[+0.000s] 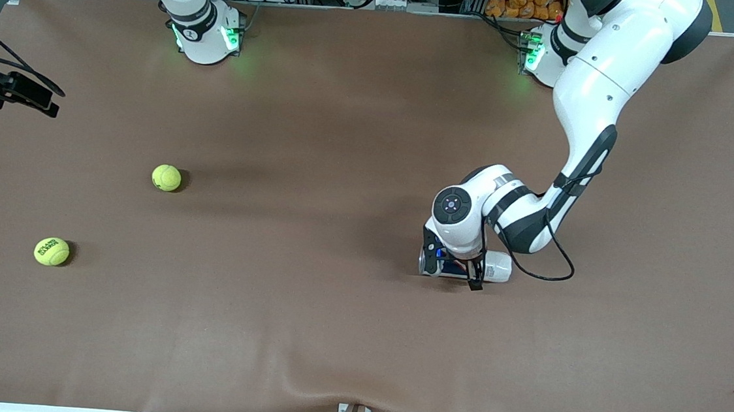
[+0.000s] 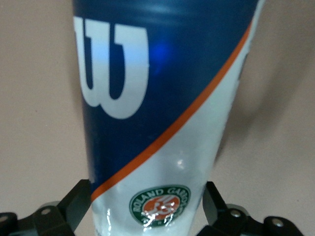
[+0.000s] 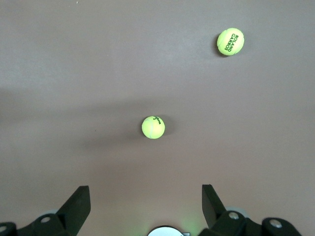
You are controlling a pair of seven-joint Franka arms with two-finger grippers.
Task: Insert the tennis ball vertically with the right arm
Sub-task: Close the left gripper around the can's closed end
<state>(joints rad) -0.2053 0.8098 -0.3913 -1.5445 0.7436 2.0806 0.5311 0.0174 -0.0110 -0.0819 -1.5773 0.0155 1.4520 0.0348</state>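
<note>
Brown worktop (image 1: 346,132), two tennis balls loose, can lying at the left arm's end.
The first tennis ball (image 1: 166,178) sat at the right arm's end. The second tennis ball (image 1: 51,251) lay at 8 o'clock from it in the front view, nearer the camera. The blue-and-white ball can (image 1: 496,266) lay on its side at 4 o'clock from the first ball, well apart. The left gripper (image 1: 451,265) was low at the can, fingers (image 2: 74,201) spread astride it. The right gripper (image 3: 145,196) hung high over the balls, fingers released, empty.
</note>
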